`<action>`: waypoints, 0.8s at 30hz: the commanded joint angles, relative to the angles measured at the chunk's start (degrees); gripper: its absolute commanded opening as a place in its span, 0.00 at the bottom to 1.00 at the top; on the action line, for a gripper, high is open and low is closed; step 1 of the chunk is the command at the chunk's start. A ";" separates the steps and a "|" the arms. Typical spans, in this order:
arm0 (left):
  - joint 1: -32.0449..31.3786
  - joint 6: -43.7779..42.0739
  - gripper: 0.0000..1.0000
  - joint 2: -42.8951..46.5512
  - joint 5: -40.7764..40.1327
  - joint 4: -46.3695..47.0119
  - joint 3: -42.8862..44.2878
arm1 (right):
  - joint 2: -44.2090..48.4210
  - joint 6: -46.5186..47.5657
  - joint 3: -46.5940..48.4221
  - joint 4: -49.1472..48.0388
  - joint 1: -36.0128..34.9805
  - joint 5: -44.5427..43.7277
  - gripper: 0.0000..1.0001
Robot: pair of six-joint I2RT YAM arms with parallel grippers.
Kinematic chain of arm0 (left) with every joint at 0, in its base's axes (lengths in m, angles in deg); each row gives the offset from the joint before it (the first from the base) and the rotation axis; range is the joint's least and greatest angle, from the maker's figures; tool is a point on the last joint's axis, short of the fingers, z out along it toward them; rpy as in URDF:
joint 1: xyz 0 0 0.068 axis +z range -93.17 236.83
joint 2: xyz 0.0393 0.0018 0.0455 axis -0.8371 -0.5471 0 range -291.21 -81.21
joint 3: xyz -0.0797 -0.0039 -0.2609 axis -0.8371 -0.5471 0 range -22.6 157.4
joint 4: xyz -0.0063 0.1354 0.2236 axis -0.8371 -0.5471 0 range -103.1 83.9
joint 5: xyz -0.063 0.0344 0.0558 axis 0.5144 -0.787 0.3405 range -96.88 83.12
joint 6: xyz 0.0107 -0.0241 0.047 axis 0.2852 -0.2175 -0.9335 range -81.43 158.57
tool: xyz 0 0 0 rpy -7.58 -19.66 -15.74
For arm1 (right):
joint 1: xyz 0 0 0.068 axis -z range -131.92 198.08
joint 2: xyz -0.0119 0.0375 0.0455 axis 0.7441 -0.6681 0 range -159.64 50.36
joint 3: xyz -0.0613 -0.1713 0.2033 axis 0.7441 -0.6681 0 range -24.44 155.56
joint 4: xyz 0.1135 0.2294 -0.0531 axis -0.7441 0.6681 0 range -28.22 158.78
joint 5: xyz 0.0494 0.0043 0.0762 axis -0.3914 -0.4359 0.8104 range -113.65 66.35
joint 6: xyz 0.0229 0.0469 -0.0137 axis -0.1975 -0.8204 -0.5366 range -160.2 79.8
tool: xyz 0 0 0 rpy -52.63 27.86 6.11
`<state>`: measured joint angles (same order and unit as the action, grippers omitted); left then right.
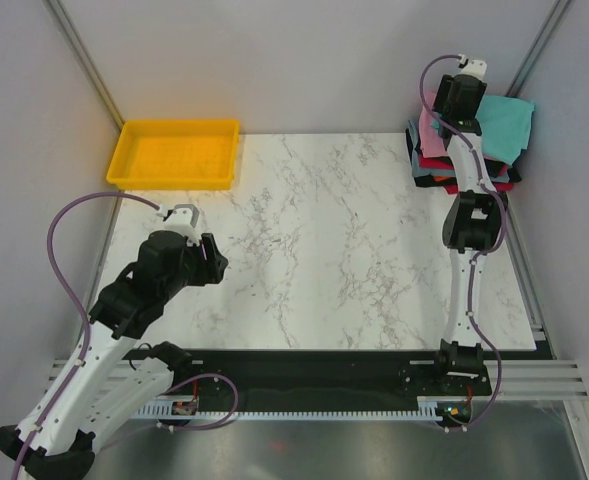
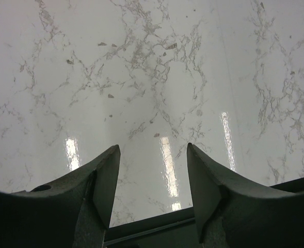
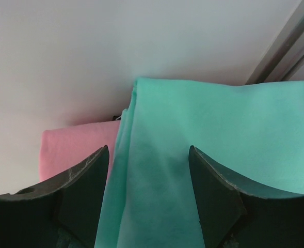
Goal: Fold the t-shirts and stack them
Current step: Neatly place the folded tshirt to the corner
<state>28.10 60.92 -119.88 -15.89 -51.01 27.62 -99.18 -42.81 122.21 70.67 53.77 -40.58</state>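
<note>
A stack of folded t-shirts [image 1: 504, 165] sits at the table's far right corner, with the teal shirt [image 1: 506, 125] on top and pink [image 1: 429, 130], black and red ones below. In the right wrist view the teal shirt [image 3: 213, 155] lies over the pink one [image 3: 74, 147]. My right gripper [image 1: 464, 95] hovers open just above the teal shirt, which shows between its fingers, and holds nothing; it also shows in the right wrist view [image 3: 149, 155]. My left gripper [image 1: 212, 262] is open and empty over the bare marble at the left; it also shows in the left wrist view [image 2: 153, 152].
A yellow plastic tray [image 1: 177, 153] stands at the far left corner. Grey walls and metal posts close the cell on three sides. The marble tabletop [image 1: 344, 240] lies between the arms; its black front rail [image 2: 152, 222] shows below the left fingers.
</note>
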 commanded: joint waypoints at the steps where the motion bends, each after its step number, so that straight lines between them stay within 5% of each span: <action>1: 0.17 -1.43 0.62 0.44 -1.53 1.66 -0.47 | -1.20 1.47 3.20 -2.73 -0.68 -1.96 0.70; 5: 0.17 -1.34 0.63 0.79 -1.53 1.75 -0.47 | -1.72 4.45 3.20 -3.35 -1.74 -3.90 0.66; 8: 0.17 -1.43 0.63 0.79 -1.53 1.75 -0.56 | -1.90 4.98 3.20 -3.70 -2.00 -4.43 0.53; 15: 0.17 -1.34 0.63 0.79 -1.53 1.75 -0.56 | -0.76 5.42 1.89 -4.31 -2.09 -4.34 0.03; 24: 0.17 -1.34 0.63 0.80 -1.71 1.75 -0.47 | 7.58 6.65 -4.96 -5.19 -3.49 2.16 0.00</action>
<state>28.10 60.92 -119.51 -15.94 -51.01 27.62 -98.80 -37.28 118.45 68.00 51.72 -41.76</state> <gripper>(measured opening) 0.625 0.019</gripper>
